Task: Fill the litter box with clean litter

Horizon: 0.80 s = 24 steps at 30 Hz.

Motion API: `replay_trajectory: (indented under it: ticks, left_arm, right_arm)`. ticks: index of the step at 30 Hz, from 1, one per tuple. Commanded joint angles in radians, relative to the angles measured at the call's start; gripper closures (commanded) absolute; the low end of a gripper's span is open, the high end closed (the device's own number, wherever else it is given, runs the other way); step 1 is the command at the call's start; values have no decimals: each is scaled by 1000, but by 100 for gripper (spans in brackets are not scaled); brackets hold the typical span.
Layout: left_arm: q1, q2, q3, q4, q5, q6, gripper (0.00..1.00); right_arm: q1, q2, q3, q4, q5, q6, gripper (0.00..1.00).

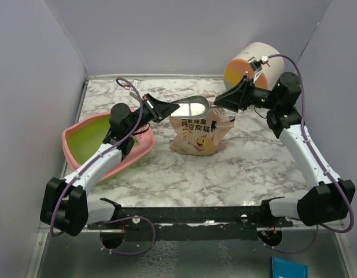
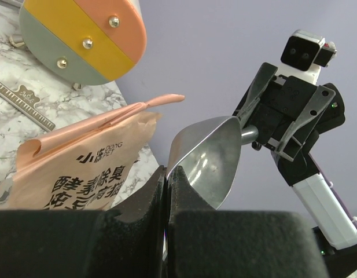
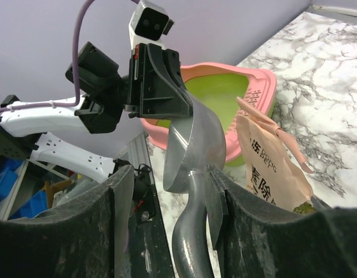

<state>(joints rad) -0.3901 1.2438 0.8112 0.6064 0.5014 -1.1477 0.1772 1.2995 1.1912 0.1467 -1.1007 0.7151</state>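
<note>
while the left gripper (image 1: 171, 109) is clenched on the metal scoop (image 1: 191, 108) rim, right gripper (image 1: 220, 99) straddles its handle, jaws apart. scoop hangs over the tan litter pouch (image 1: 200, 136); pink litter box (image 1: 71, 146) lies left of the pouch, apart.

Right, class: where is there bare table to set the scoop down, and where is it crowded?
Free: marble between pouch and front rail, and right of the pouch. Crowded: above the pouch, where left gripper and right gripper meet on the scoop; box fills the left.
</note>
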Motion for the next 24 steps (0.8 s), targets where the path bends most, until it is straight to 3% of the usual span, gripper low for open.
replay_trajectory:
  ticks: [1, 9, 20, 24]
  left_arm:
    - [-9, -4, 41, 57, -37, 11, 100]
    - [-15, -30, 13, 57, -44, 14, 100]
    - [-15, -12, 22, 57, -49, 15, 100]
    - [-15, -14, 25, 58, -53, 18, 100]
  right_arm:
    - [21, -2, 31, -95, 49, -81, 49]
    - [22, -17, 20, -147, 123, -133, 43]
    - [22, -30, 12, -152, 97, -133, 61]
    - [21, -31, 7, -169, 99, -145, 60]
